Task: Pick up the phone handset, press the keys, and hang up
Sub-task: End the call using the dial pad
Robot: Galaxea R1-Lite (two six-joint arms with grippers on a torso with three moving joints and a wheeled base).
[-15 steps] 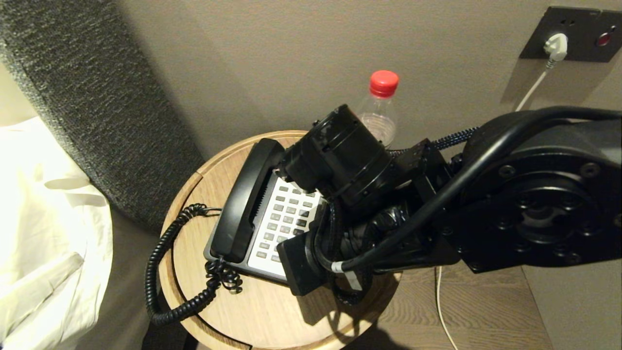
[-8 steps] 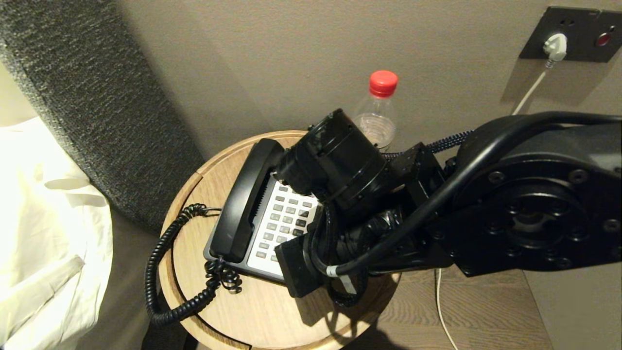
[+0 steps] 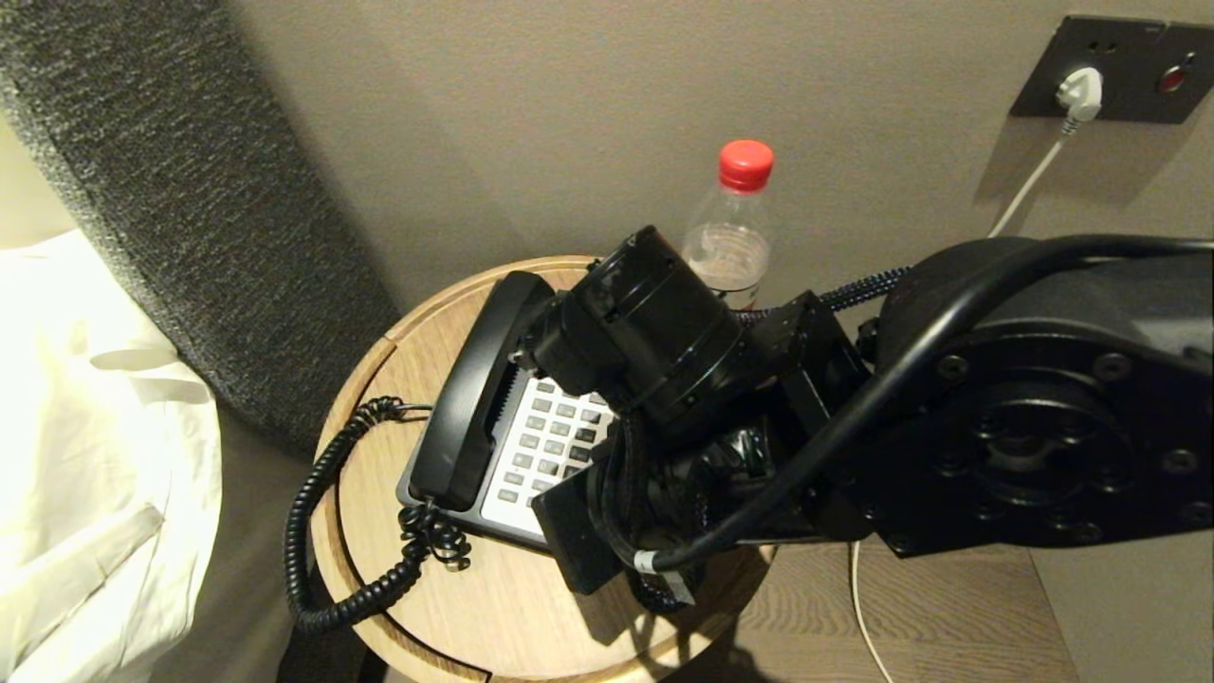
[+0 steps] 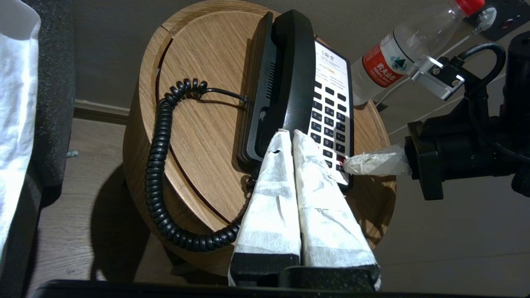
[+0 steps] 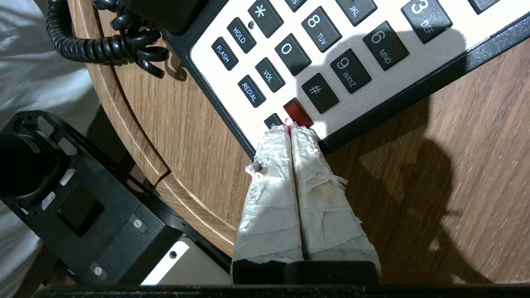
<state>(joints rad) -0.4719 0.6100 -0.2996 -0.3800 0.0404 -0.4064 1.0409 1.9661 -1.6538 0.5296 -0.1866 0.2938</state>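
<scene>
Round wooden side table [image 3: 512, 617] against a beige wall [image 3: 531, 114]; grey textured headboard [image 3: 180, 199], white bedding [image 3: 85, 446], black wall socket plate [image 3: 1114, 71], wood-plank floor [image 3: 948, 617].

round wooden side table [image 3: 531, 607] with a curved seam near its rim, black phone base [image 4: 248, 145] resting on top toward the wall side, coiled cord [image 3: 313, 531] looping off the table edge left of the base

My right arm [image 3: 683, 379] has shifted slightly leftward and lower over the keys [image 3: 550, 441], hiding more of them.
</scene>
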